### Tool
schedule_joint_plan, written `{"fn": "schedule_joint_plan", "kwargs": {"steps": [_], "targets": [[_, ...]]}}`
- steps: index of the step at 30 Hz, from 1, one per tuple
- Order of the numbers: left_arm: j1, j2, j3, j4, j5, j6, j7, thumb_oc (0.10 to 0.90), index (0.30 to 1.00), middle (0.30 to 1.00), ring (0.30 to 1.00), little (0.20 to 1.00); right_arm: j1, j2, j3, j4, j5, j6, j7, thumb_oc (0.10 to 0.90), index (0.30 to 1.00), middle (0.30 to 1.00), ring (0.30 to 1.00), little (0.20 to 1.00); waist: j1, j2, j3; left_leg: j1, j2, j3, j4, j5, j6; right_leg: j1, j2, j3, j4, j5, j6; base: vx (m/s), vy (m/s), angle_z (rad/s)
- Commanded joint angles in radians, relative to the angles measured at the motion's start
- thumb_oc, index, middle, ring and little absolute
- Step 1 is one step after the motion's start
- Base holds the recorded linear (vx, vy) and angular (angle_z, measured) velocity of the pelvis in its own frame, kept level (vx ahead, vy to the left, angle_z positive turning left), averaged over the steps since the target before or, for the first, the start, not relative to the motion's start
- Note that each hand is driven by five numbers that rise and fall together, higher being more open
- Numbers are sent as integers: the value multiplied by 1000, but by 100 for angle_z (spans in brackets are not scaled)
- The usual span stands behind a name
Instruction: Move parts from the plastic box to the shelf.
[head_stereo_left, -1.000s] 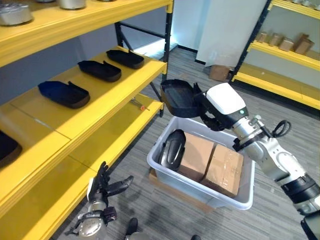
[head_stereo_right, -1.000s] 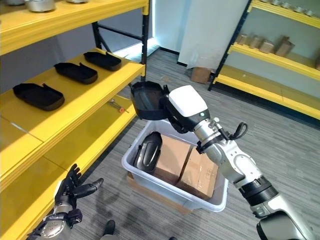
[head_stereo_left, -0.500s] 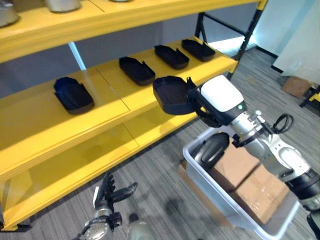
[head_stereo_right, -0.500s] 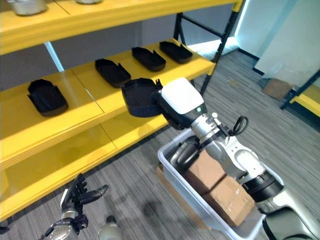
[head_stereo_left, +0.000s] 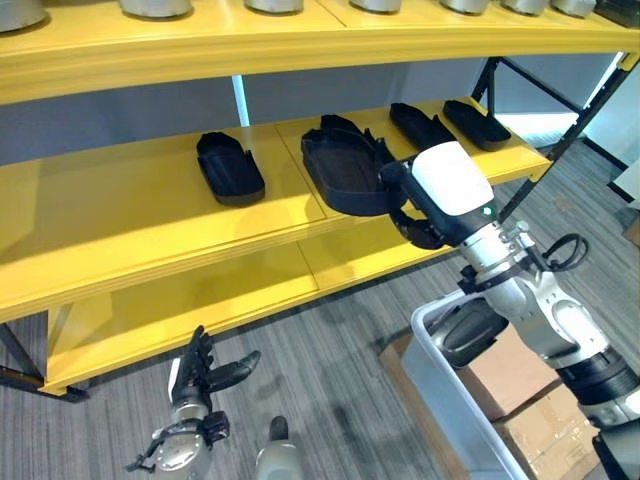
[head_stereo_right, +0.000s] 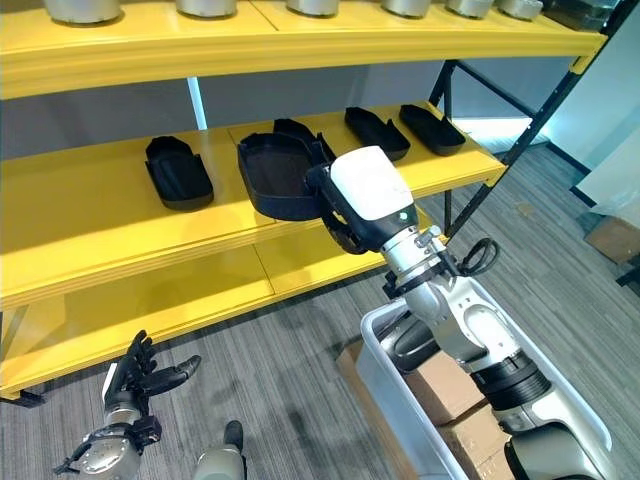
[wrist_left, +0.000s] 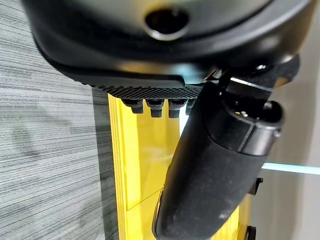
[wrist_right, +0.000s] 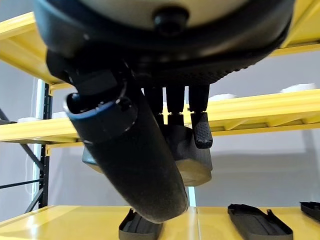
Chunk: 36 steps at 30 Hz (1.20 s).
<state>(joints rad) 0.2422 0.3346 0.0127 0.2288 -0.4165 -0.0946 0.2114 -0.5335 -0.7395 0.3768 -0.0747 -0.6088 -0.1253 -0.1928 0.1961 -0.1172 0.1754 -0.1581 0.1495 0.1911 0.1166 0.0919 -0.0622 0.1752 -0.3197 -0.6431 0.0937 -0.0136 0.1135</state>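
My right hand (head_stereo_left: 415, 225) is shut on a black tray-shaped part (head_stereo_left: 345, 170), holding it by one end just above the yellow middle shelf (head_stereo_left: 120, 200). In the right wrist view its thumb (wrist_right: 130, 155) and fingers (wrist_right: 195, 117) are curled around the part (wrist_right: 195, 160). Several similar black parts lie on that shelf: one on the left (head_stereo_left: 230, 165), one behind the held part, two on the right (head_stereo_left: 420, 125) (head_stereo_left: 478, 122). The grey plastic box (head_stereo_left: 435, 385) stands on the floor at lower right with another black part (head_stereo_left: 470, 330) inside. My left hand (head_stereo_left: 200, 372) hangs open well above the floor.
Cardboard boxes (head_stereo_left: 525, 385) fill the rest of the plastic box. A lower yellow shelf board (head_stereo_left: 180, 310) runs beneath the middle one. Metal pots (head_stereo_right: 85, 8) stand on the top shelf. A black shelf post (head_stereo_right: 470, 200) slants down at the right.
The camera has swung towards the shelf. My right hand has carried the black part from above the plastic box to just over the middle shelf. The left hand stays open.
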Motion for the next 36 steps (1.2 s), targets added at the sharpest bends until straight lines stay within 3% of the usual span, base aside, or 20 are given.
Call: {"fn": "schedule_joint_plan", "kwargs": {"steps": [1,4,7,11,16,18,22,23,24,27,28,36], "targets": [[-27,29,-13,-102,65,-101,0,900,1000,1000,1000,1000,-80,-6,-119,-78,8,-10,-84,400,300,300,300,300,16,12,-106,97,80,-63,-39,-81,-40,-70,-17,7,36,51,74,28,120,24],[-23,34,-13,-110,71,-102,0,900,1000,1000,1000,1000,-90,-1,-113,-71,2,-9,-87,400,300,300,300,300,22,7,-109,100,60,-68,-44,-94,-28,-73,-24,17,24,67,84,20,93,10],[-22,41,-10,-111,82,-103,3,900,1000,1000,1000,1000,-102,24,-102,-56,-14,0,-83,400,300,300,300,300,31,-7,-111,103,12,-68,-52,-113,0,-75,-61,20,22,114,109,22,186,2],[-24,45,6,-112,109,-105,17,900,1000,1000,1000,1000,-90,41,-105,-57,-50,12,-77,400,300,300,300,300,42,-16,-104,105,-66,-57,-59,-126,47,-85,-147,-3,71,230,127,27,226,10],[-37,55,25,-113,138,-111,42,900,1000,1000,1000,1000,-85,27,-112,-51,-121,32,-90,400,300,300,300,300,35,-13,-100,118,-121,-70,-82,-129,77,-102,-211,3,148,328,143,53,218,35],[-53,75,29,-101,190,-111,64,900,1000,1000,1000,1000,-99,40,-92,-28,-124,30,-89,400,300,300,300,300,14,10,-88,161,-133,-60,-128,-120,95,-150,-213,27,248,316,134,73,313,17],[-53,75,30,-101,191,-111,64,900,1000,1000,1000,1000,-101,40,-90,-27,-124,29,-89,400,300,300,300,300,19,9,-88,163,-133,-55,-133,-119,95,-157,-215,36,254,313,134,40,88,0],[-112,91,-25,-70,196,-107,48,900,1000,1000,1000,1000,-20,-4,-130,-34,-101,13,-86,400,300,300,300,300,-114,45,-57,193,-142,-165,-166,-85,105,-356,128,380,234,87,31,110,182,0],[-116,91,-30,-68,197,-108,49,900,1000,1000,1000,1000,-14,-7,-137,-38,-100,13,-84,400,300,300,300,300,-106,47,-64,183,-138,-161,-168,-77,102,-368,133,381,230,94,24,132,180,118],[-155,85,-68,-51,208,-106,34,900,1000,1000,1000,1000,50,-36,-192,-73,-80,-6,-103,400,300,300,300,300,-175,38,-60,184,-164,-244,-164,-88,95,-412,248,540,97,89,11,74,-48,154],[-166,73,-82,-46,210,-104,21,900,1000,1000,1000,1000,93,-49,-235,-92,-75,-7,-105,400,300,300,300,300,-191,17,-70,178,-188,-282,-162,-84,93,-371,254,589,30,107,12,58,-55,80],[-110,34,-75,-55,215,-93,2,900,1000,1000,1000,1000,150,-49,-276,-125,-52,-29,-90,400,300,300,300,300,-189,21,-141,201,-182,-241,-179,-91,84,-249,256,554,-102,119,4,90,-54,28]]}}
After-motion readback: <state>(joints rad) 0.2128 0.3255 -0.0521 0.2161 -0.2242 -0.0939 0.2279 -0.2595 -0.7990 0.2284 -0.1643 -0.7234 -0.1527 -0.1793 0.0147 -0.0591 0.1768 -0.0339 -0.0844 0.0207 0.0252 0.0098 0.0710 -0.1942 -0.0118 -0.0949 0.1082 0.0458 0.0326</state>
